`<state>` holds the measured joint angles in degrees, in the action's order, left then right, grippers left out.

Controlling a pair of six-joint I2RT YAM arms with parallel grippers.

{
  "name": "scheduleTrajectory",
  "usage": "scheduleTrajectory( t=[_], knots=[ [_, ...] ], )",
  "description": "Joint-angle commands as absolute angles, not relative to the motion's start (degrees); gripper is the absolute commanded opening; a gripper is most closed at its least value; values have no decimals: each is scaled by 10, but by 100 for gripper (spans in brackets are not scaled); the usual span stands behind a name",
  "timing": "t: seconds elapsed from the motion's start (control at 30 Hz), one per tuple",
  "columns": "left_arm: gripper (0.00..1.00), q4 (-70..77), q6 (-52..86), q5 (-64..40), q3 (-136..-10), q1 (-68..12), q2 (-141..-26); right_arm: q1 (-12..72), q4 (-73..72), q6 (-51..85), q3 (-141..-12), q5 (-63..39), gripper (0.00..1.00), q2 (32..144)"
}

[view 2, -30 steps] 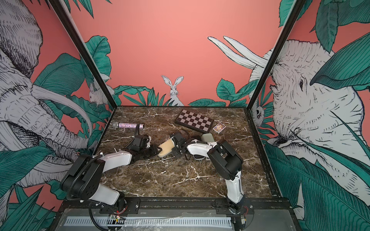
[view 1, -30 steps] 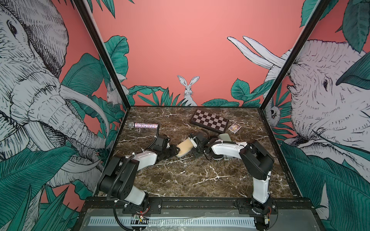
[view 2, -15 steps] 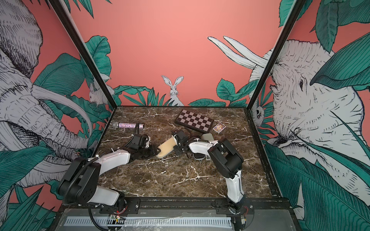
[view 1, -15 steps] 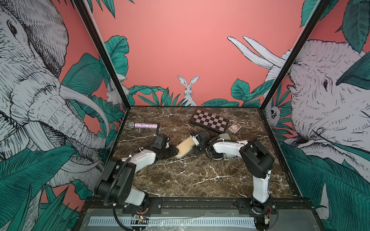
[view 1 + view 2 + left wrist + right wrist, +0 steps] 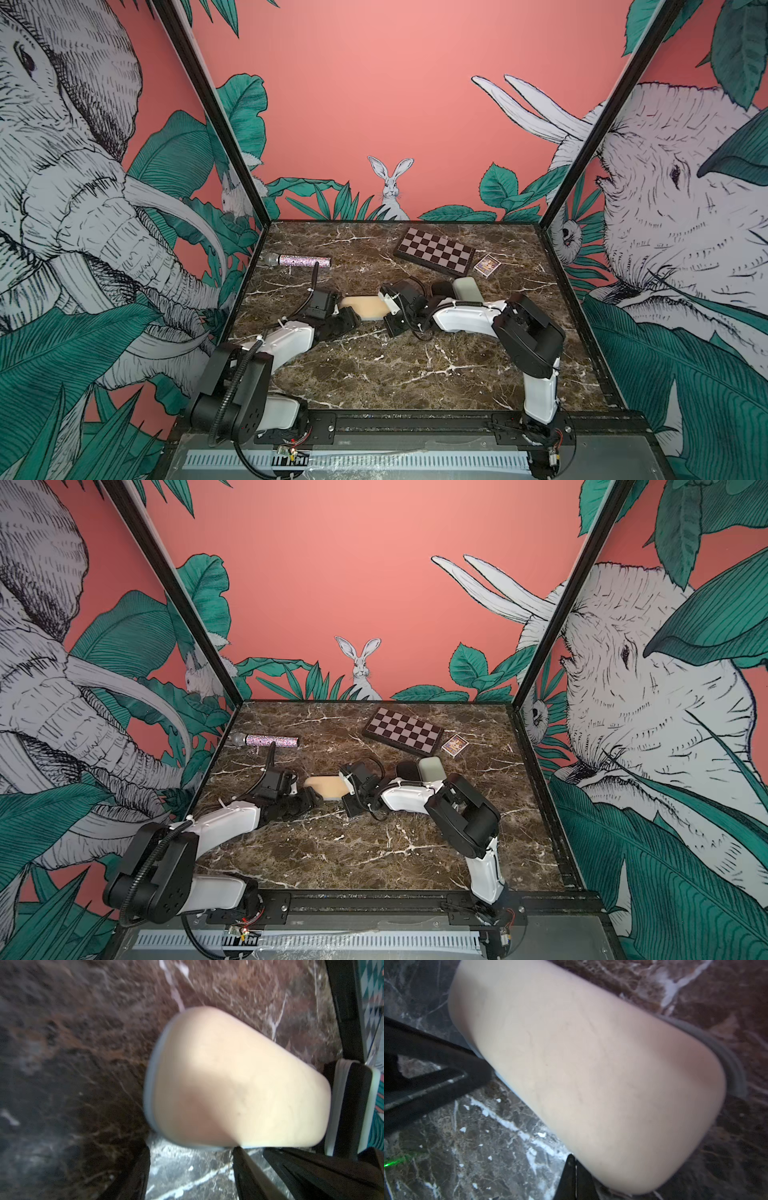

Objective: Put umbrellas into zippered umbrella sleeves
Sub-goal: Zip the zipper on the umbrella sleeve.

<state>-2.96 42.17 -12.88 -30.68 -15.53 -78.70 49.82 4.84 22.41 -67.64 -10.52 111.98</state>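
A closed beige zippered umbrella sleeve [image 5: 365,307] [image 5: 328,786] lies on the marble table [image 5: 415,374] between my two grippers. My left gripper [image 5: 191,1167] [image 5: 349,316] stands open at its left end, one fingertip [image 5: 238,1150] touching the sleeve's grey zip edge [image 5: 149,1084], nothing between the fingers. My right gripper [image 5: 572,1160] [image 5: 386,318] is shut, its tip pressed against the sleeve's [image 5: 591,1076] long side. A black sleeve [image 5: 442,287] and a pale mint sleeve [image 5: 467,289] lie closed behind the right arm. The umbrellas are out of view.
A chequered chessboard box [image 5: 434,250] and a small card pack [image 5: 487,264] lie at the back right. A glittery microphone [image 5: 299,260] lies at the back left. Printed walls close off the table's left, back and right sides.
My left gripper has opened wider. The beige sleeve, slantwise between the grippers before, now lies straighter from left to right, shifted a little to the left.
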Motion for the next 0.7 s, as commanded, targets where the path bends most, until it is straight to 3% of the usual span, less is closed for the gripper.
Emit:
scheduleTrajectory(
  t=[0.0, 0.2, 0.37, 0.43, 0.67],
  knots=[
    [62, -63, 421, -140, -307, -128, -816, 478, 75, 202, -657, -99, 0, 1103],
    [68, -157, 453, -113, -350, -225, -700, 487, 56, 234, -657, -117, 0, 1106],
    [67, -139, 430, -67, -390, -256, -710, 508, 39, 261, -670, -116, 0, 1123],
    [63, -116, 402, -44, -424, -268, -736, 508, 39, 266, -669, -114, 0, 1123],
    [36, 25, 387, -90, -478, -270, -855, 508, 32, 272, -662, -109, 0, 1111]
  ],
)
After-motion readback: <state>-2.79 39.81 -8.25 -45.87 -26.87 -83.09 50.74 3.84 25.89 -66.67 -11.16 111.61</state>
